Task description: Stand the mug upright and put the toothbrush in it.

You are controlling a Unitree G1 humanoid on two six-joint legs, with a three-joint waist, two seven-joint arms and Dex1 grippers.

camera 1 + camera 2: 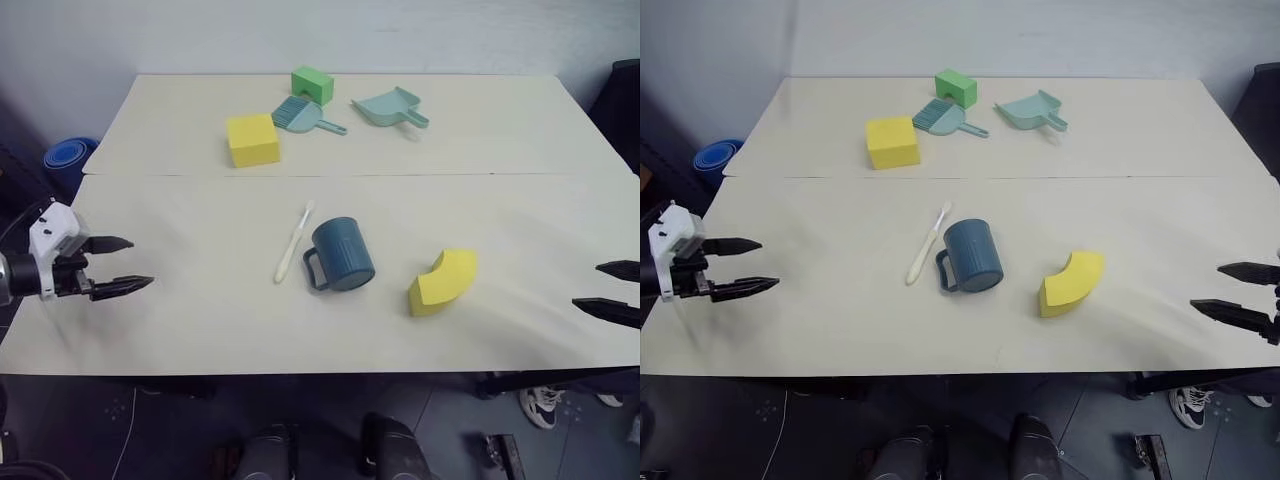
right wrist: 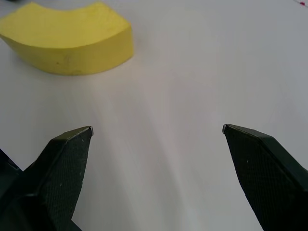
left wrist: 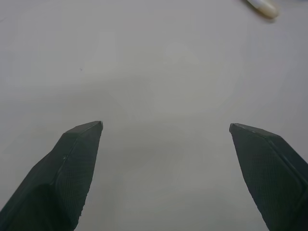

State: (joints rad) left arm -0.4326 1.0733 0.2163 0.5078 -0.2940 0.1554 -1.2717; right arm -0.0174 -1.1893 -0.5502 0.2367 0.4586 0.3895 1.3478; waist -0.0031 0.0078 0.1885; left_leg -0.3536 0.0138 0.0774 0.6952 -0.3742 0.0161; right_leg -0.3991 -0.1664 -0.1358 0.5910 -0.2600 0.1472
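The mug (image 1: 342, 253) sits mid-table, seemingly on its side, with the toothbrush (image 1: 293, 243) lying just beside it; nothing is done yet. Left gripper (image 3: 166, 127) gapes empty over the table. Right gripper (image 2: 157, 130) gapes empty near a yellow block (image 2: 67, 43).

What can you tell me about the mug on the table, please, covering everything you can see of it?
The mug is a dark slate-blue cylinder with a loop handle, matte and plastic-looking. It lies on its side on the table, its side wall facing up, so its inside is hidden. The handle points toward the robot's left and slightly toward the robot. The toothbrush lies just beside the handle side, apart from it as far as I can tell; a curved yellow foam block lies on its other side. Nothing grips or touches it.
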